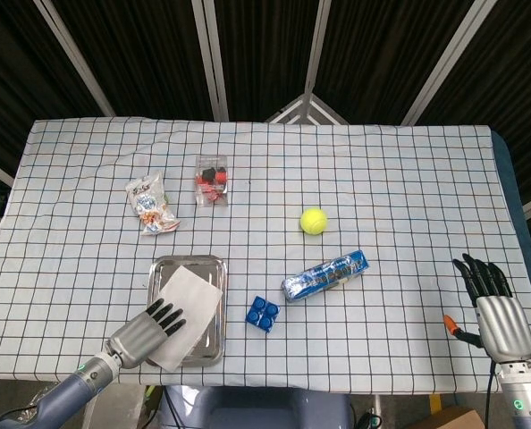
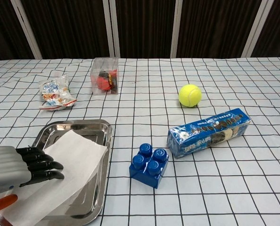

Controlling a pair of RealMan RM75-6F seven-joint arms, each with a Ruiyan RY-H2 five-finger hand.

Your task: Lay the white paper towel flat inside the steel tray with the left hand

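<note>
White paper towel (image 2: pixel 67 162) drapes over shiny steel tray (image 2: pixel 86 128); left hand (image 2: pixel 18 167) fingers spread on it.

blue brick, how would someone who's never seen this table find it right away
Start at the steel tray near the front edge of the checked table. Just to its right, before the long blue biscuit pack, sits the blue brick. It alone is a small square block with round studs on top.
</note>
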